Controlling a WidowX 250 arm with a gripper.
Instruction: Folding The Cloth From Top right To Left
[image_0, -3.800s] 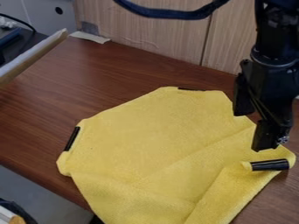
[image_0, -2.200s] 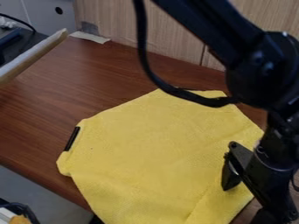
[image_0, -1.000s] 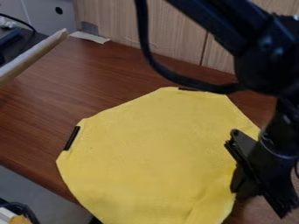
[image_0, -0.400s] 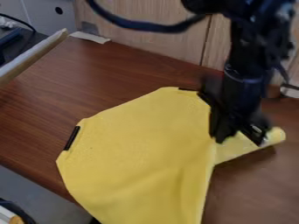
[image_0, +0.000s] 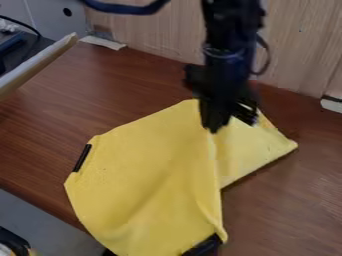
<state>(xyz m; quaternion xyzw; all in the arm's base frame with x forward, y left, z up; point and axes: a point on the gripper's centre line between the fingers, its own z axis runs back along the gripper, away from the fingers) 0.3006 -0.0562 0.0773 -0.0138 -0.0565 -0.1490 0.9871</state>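
Observation:
The black gripper (image_0: 229, 123) hangs down over the upper right part of the yellow cloth (image_0: 143, 170), shut on the cloth, whose raised ridge runs from the fingertips down to the lower right corner. To the right of this ridge, a triangular flap of cloth lies out to a point on the table. Black strips mark the cloth's left edge and its bottom right corner. The gripper covers part of the cloth's top edge.
The brown wooden table (image_0: 294, 200) surrounds the cloth, with a light wood panel (image_0: 153, 35) behind it. A pale board edge (image_0: 40, 62) juts in at the left. A white piece (image_0: 330, 104) sits by the panel at the right.
The gripper has moved up and to the left from the lower right. The cloth's right side has been drawn left with it, baring more table, and a black strip now shows at the bottom.

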